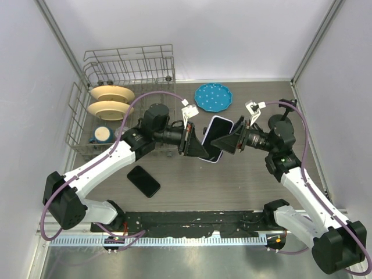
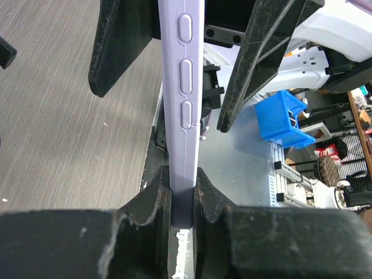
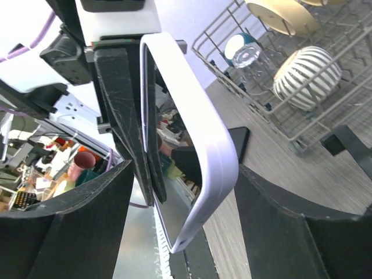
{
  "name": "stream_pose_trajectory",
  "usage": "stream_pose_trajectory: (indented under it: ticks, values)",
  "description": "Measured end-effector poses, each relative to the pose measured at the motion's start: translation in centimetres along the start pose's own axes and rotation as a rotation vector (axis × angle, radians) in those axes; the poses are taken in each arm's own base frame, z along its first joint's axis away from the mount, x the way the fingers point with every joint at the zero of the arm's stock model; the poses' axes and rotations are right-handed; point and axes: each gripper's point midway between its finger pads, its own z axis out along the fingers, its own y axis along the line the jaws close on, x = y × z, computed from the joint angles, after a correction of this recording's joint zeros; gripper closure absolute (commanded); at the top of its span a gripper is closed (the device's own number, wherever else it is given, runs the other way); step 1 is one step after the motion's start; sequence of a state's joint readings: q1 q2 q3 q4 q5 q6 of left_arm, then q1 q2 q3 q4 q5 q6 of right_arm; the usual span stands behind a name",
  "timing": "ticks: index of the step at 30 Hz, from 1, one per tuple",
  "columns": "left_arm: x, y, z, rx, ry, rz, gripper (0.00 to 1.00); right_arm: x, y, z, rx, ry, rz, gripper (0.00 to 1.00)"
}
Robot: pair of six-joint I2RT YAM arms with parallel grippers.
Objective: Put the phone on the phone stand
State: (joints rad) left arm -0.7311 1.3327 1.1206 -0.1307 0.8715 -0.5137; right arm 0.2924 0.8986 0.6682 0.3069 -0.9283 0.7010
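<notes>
Over the table's middle: a slim lilac-cased phone [image 1: 216,136] hangs in the air between the two arms, off the grey wood-grain table top [image 1: 244,180] and edge-on to the left wrist camera.
Left gripper [image 1: 195,141]: clamped on one end of the lilac-cased phone, with only a short stretch of case between its pads.
Right gripper [image 1: 231,141]: jaws apart, one on either side of the phone's free end, with a gap showing at both faces; no hold yet.
Phone stand: I cannot pick it out for sure in any view.
Risk, handover: if the left gripper lets go before the right has a firm pinch, the phone would drop to the table.
Risk, tug: if both arms grip and pull off-line, the smooth case could twist out of the shallow left pinch.
Risk, mix-up: a flat black phone [image 1: 143,181] lies on the table near the left arm; it is not the one in hand.
Risk, placement: a right-hand grip over the edge that must seat could foul the stand.
</notes>
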Motion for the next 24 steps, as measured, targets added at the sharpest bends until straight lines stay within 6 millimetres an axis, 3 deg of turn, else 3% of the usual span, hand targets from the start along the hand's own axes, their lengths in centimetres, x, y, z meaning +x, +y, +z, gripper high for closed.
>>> stream_pose_trajectory:
  ticks: [3,8,11,14,16,17,21,24]
  values:
    - [-0.2,-0.3,0.0,0.016,-0.004,0.005,1.00,-0.5,0.8,0.1,-0.039,-0.025,-0.003,0.39]
    - [-0.3,-0.5,0.0,0.024,-0.006,0.009,1.00,-1.3,1.7,0.1,-0.082,-0.061,-0.038,0.39]
    - [-0.3,-0.5,0.0,0.026,-0.005,0.011,1.00,-1.4,1.8,0.1,-0.091,-0.074,-0.042,0.46]
    - [-0.2,-0.7,0.1,0.034,-0.002,0.016,1.00,-1.4,1.8,0.0,-0.099,-0.086,-0.038,0.57]
    - [-0.1,-0.8,0.1,0.038,0.000,0.019,0.98,-1.4,1.8,0.0,-0.104,-0.097,-0.033,0.79]
    - [-0.1,-0.8,0.1,0.038,0.000,0.021,0.94,-1.4,1.8,0.0,-0.105,-0.101,-0.034,0.99]
    - [-0.3,-0.5,0.1,0.018,-0.009,0.045,0.52,-1.6,2.6,-0.3,-0.127,-0.115,-0.040,0.99]
    - [-0.6,0.2,0.1,-0.033,-0.031,0.056,0.37,-1.4,2.6,-0.5,-0.117,-0.115,-0.081,0.99]
